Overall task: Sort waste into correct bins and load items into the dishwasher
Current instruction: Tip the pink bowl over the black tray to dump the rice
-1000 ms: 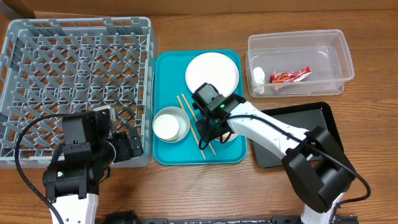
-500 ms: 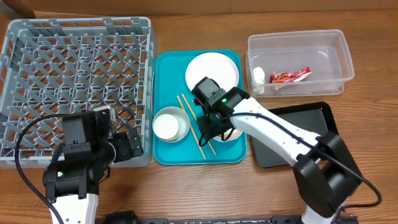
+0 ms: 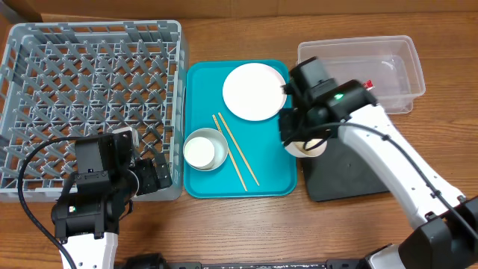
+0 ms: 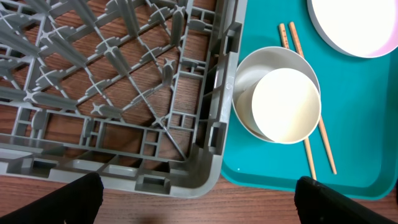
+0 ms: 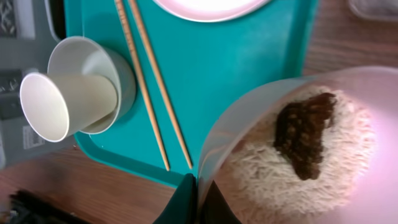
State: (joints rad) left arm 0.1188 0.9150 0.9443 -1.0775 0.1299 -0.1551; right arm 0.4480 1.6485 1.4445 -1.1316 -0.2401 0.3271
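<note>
Right gripper [image 5: 198, 196] is closed on the rim of the small pink dish [image 5: 348, 124], fingers pinching its near edge. The dish carries white rice grains [image 5: 261, 174] with a brown food lump [image 5: 305, 134] on top. From overhead I see it at the right edge of the flat teal tray [image 3: 202, 82], just beside the glossy black tray [image 3: 351, 175]; it is lifted.

Left gripper [image 3: 149, 177] is wide open and holds nothing, at the near right corner of the grey plastic dish rack [image 3: 89, 45].

On the teal tray: large white round plate [image 3: 254, 91] at the back, grey-white bowl [image 5: 118, 68] with the small white cup [image 5: 65, 102] standing upright in it, two wooden chopsticks [image 3: 237, 158] beside the bowl.

Clear plastic tub [image 3: 403, 52] sits on the wooden worktop [image 3: 224, 224] behind the black tray, a red snack wrapper [image 3: 367, 84] partly hidden inside.
</note>
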